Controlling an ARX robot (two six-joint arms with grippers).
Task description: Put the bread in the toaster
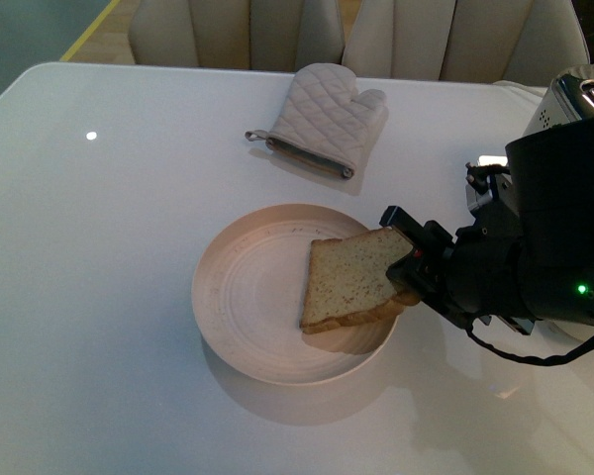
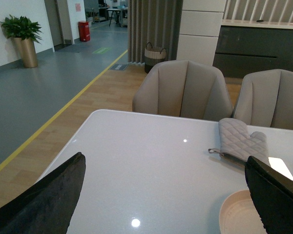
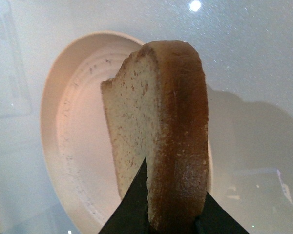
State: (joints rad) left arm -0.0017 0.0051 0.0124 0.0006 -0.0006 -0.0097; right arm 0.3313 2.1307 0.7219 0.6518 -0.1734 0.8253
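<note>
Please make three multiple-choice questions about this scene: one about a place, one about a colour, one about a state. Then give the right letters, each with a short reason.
1. Where does the oven mitt lie?
A. beyond the plate
B. on the plate
C. under the plate

2. What colour is the plate?
A. black
B. cream
C. dark blue

3. What is the state of the right gripper?
A. open and empty
B. shut on the oven mitt
C. shut on the bread

Answers:
1 A: in the front view the oven mitt lies past the plate's far rim, apart from it.
2 B: the plate looks pale cream in every view that shows it.
3 C: the right gripper pinches one edge of the tilted bread.
</note>
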